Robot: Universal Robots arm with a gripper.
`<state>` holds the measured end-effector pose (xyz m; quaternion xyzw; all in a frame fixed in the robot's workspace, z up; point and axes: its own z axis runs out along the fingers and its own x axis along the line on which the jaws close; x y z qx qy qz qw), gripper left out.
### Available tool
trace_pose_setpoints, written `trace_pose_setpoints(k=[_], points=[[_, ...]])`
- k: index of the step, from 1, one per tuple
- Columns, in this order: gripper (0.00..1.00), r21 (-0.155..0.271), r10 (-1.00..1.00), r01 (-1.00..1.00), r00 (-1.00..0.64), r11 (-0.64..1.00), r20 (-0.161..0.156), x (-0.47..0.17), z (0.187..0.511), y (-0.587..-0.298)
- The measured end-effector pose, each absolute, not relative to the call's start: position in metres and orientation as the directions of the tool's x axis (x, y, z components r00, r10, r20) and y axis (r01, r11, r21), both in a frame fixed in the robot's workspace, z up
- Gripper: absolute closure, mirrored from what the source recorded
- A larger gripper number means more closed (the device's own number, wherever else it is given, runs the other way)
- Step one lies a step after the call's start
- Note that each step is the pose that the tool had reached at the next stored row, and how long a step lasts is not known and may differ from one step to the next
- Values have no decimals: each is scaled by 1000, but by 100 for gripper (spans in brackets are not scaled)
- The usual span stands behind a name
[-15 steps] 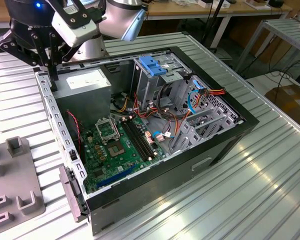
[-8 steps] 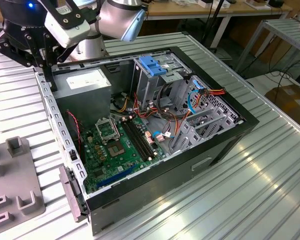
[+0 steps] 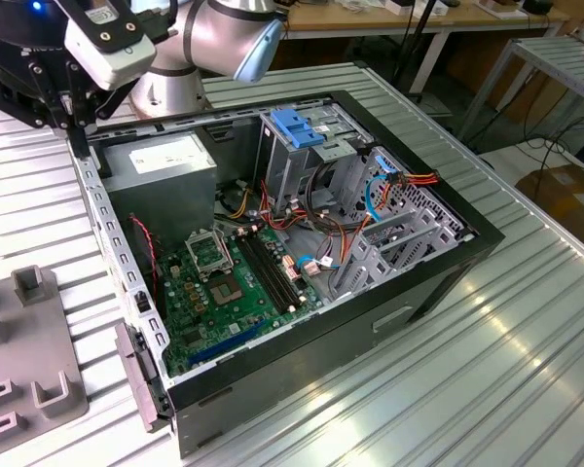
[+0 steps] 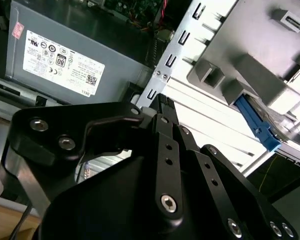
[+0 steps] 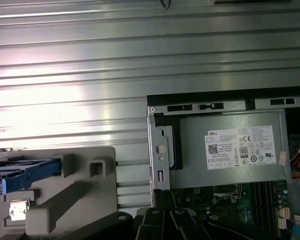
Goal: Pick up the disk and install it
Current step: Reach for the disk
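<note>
Black claw [image 4: 162, 107] over the sheet-metal rim of the open computer case [image 3: 370, 331], at the corner by the grey power-supply box [image 5: 230, 150]. Fully shut; nothing visibly gripped. In the exterior view, up at that view's left, below the arm [image 3: 224, 34], white camera housing [image 3: 107, 44] mounted alongside.

Just outside that case rim, on the ribbed metal desk [image 5: 90, 60]: grey holder block [image 5: 75, 195] with upright posts and slots, at the exterior view's left of the case.

The disk [image 5: 25, 170] standing upright in that holder, blue side rail showing, dark body behind it. Apart from the claw, not touched, holder posts in between. Same blue rail in the second wrist view [image 4: 255, 122], poking out past a holder post.

Inside the case: power-supply box with white sticker in the corner nearest the claw. Green motherboard [image 3: 229, 282] next to it, black slots across the middle. Metal drive cage [image 3: 297, 126] with blue plastic top, to the exterior view's right of the power-supply box. Red, orange and blue cables [image 3: 419, 180] between cage and case wall
</note>
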<state>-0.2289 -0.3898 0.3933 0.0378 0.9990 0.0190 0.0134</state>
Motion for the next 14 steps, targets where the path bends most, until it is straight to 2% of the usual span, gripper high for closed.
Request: trace_pose_setpoints(k=[6, 14], points=[[90, -24, 74, 75, -997, 997, -36, -233, 393, -376], [90, -28, 74, 75, -997, 997, -37, -240, 393, -373]])
